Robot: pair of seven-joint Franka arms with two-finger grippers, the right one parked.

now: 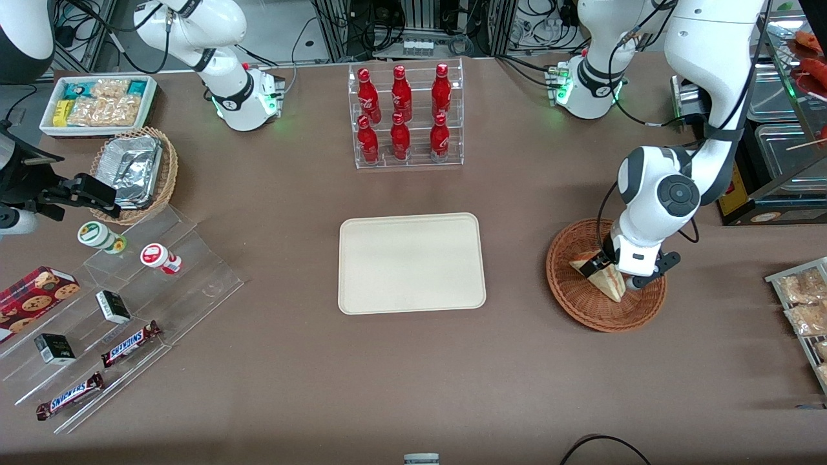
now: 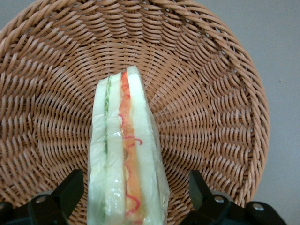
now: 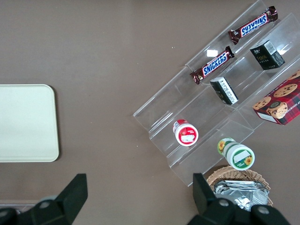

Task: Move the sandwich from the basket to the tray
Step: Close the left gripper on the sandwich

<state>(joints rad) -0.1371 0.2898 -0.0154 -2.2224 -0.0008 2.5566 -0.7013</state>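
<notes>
Nearby, we see only basket (image 2: 215, 93) weave around the sandwich (image 2: 127, 154), its long axis running between our open gripper's (image 2: 133, 199) fingers (image 2: 70, 190).

Brown table (image 1: 517, 361) carries tray (image 1: 411, 263), basket (image 1: 575, 294), bottle rack (image 1: 407, 116), acrylic snack steps (image 1: 148, 284); gripper (image 1: 614, 274) above basket

Tray (image 3: 26, 123) near (acrylic) snack steps (image 3: 220, 93).
</notes>
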